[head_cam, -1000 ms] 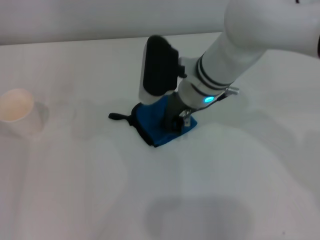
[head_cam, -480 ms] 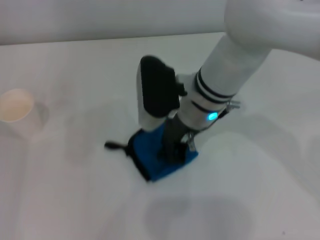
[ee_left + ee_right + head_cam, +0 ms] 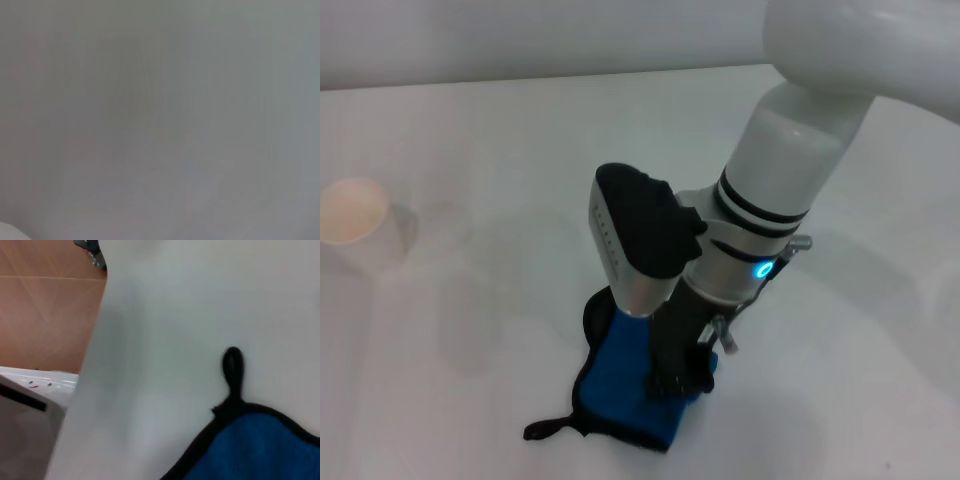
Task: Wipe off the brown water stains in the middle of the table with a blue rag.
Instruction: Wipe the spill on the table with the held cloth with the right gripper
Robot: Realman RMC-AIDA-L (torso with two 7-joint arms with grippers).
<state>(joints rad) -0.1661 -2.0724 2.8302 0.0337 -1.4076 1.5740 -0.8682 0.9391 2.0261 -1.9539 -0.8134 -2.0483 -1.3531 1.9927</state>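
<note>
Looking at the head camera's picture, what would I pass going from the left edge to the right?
Paper cup → black loop of the blue rag → the rag itself → right gripper pressing on the rag. All sit on the white table.

We are looking at a plain white tabletop point(image 3: 500, 160). A blue rag point(image 3: 625, 395) with black edging is lying on it toward 6 o'clock, its black loop point(image 3: 545, 430) trailing toward 8 o'clock. A white paper cup point(image 3: 355, 225) is standing at 9 o'clock, well apart from the rag.
</note>
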